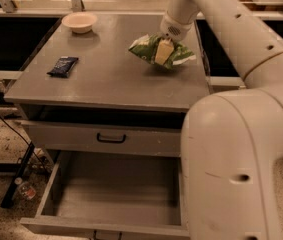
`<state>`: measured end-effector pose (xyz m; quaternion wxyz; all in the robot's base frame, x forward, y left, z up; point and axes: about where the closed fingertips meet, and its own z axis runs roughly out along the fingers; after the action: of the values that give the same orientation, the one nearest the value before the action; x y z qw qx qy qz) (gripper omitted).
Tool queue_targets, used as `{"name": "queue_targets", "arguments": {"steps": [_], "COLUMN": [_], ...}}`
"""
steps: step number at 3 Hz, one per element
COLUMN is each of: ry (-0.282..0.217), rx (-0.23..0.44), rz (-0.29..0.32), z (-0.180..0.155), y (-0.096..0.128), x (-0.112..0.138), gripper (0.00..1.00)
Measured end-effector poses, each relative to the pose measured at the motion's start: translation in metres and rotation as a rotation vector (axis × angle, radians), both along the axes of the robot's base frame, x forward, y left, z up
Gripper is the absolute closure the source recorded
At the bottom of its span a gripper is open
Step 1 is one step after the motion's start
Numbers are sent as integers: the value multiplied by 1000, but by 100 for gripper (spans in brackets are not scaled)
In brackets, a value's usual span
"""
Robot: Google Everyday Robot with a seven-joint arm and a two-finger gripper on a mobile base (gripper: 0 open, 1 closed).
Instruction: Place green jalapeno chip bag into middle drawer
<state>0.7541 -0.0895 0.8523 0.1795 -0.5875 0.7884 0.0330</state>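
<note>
1. The robot's white arm [241,149] fills the right side of the camera view. It rises from the foreground and reaches back over the cabinet top [106,84].
2. The middle drawer [116,184] stands pulled well out below the cabinet top. Its flat grey floor is bare and its low side walls are in view. The arm's bulk covers its right-hand part.
3. Above it is a grey drawer front [146,141] with a black curved handle, which sits between the top and the open drawer.
4. The green jalapeno chip bag [143,46] is at the back right of the cabinet top, well apart from the drawer. It looks to be just off the surface, with a shadow under it.
5. The gripper [162,56] comes down onto the bag from above. One pale finger lies across the bag's front, and the jaws pinch the crumpled foil between them.
6. A pale bowl [79,21] sits at the back left, and a small dark-blue packet [62,66] lies flat near the left edge. Both are well clear of the bag.
7. The step in hand appears to be the pick-up, with the grasp made and the carry yet to begin.
8. The next move calls for raising the bag clear of the top. It must then come forward past the cabinet's front edge and the upper drawer front, and down over the open drawer's floor before the bag is let go.
</note>
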Motion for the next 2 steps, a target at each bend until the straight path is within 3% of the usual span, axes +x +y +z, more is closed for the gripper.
{"name": "queue_targets", "arguments": {"steps": [1,2], "ry": [-156,-247], "rx": [-3,-23], "rz": [-34,-64], "z": [53,82], "y": [-16,-34], "x": [-17,-50], "gripper": [100,100]}}
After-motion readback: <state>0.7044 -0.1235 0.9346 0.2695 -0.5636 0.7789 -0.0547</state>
